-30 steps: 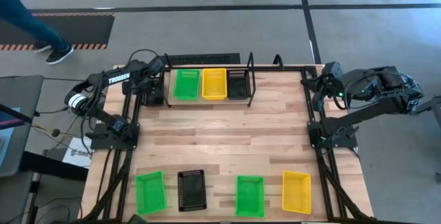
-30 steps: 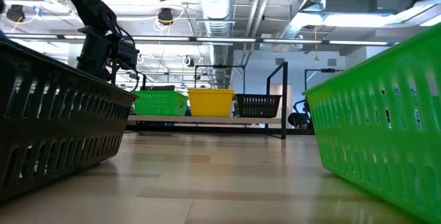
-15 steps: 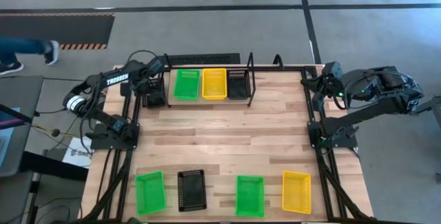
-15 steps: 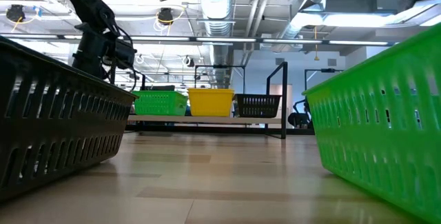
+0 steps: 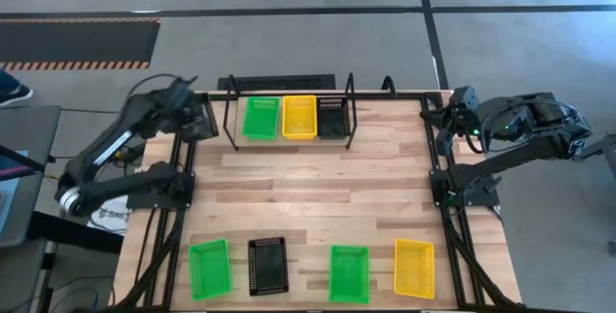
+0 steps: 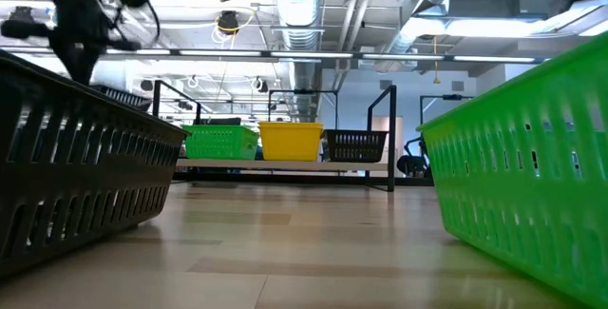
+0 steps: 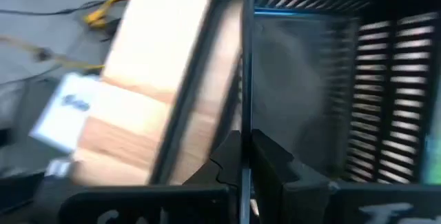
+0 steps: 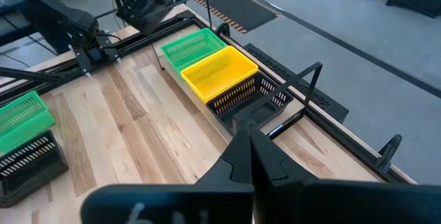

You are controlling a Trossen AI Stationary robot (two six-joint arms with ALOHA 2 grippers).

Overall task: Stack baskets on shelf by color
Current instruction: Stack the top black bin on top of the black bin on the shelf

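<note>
Shelf [image 5: 289, 138] at counter's [image 5: 318, 197] far edge carries green, yellow, black baskets [image 5: 298, 117]; four more wait near us. Left claw [image 5: 192, 116] shut on a black basket, beside shelf; right claw [image 8: 249, 138] shut, empty, parked.

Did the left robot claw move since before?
Yes. The left claw rose beside the light wooden shelf with the black wire frame, at the table's left edge.

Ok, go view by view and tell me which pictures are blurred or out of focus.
Left wrist view: smeared by motion, the black basket streaky. Low view: the near green basket soft, the shelf sharper, the left arm a blur. High view and right wrist view: sharp.
</note>
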